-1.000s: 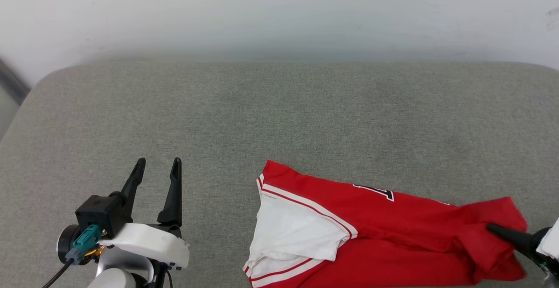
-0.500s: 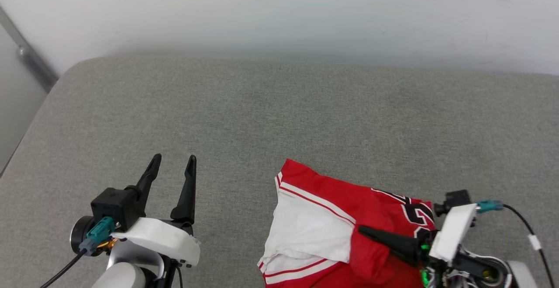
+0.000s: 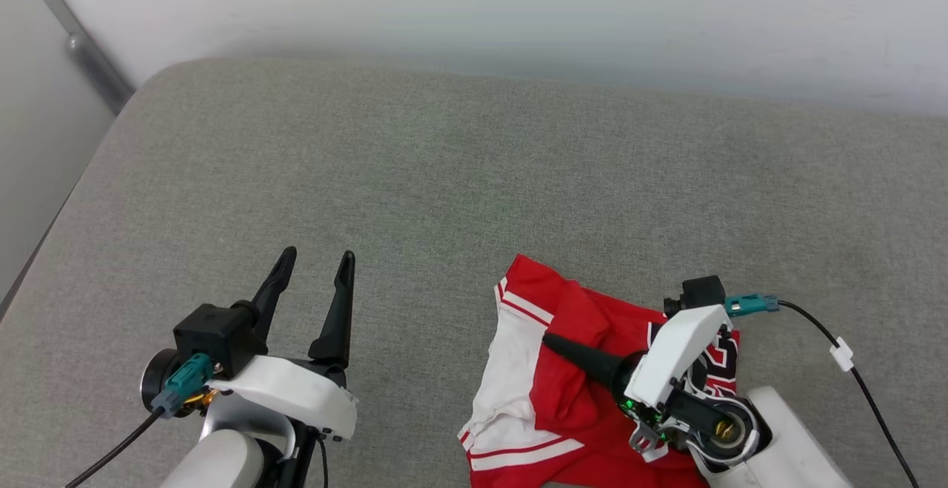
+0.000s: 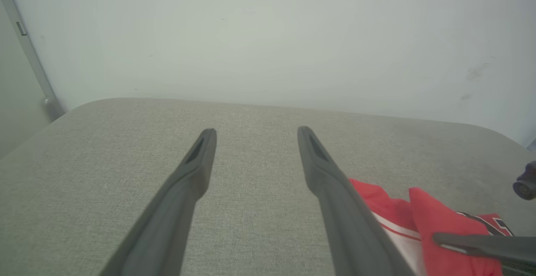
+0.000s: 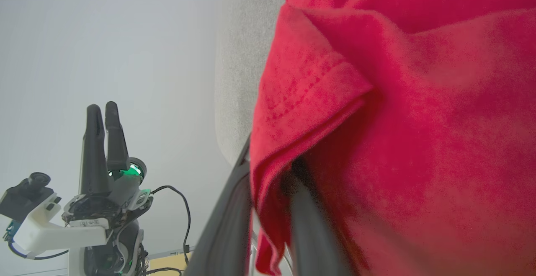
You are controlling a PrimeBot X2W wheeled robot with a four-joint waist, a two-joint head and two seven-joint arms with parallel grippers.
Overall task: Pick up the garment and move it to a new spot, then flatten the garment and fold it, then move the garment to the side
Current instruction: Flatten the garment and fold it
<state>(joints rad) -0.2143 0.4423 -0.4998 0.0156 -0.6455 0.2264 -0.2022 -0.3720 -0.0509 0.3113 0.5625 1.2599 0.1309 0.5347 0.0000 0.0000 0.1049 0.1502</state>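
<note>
The garment, red with a white sleeve and striped trim, lies bunched at the near right of the grey cushion. My right gripper points left over it, shut on a red hem fold that drapes across the white sleeve. In the right wrist view the red cloth hangs over both fingers, hiding their tips. My left gripper hovers open and empty to the garment's left, its fingers spread wide. The garment shows at the lower right of the left wrist view.
A pale wall runs behind the cushion. The cushion's rounded left edge drops off near a grey metal rail. A black cable trails from my right wrist. Bare cushion stretches ahead and to the left.
My right gripper has swung left with the red hem, folding that side over the garment. The head camera has turned too. The left gripper stays open.
</note>
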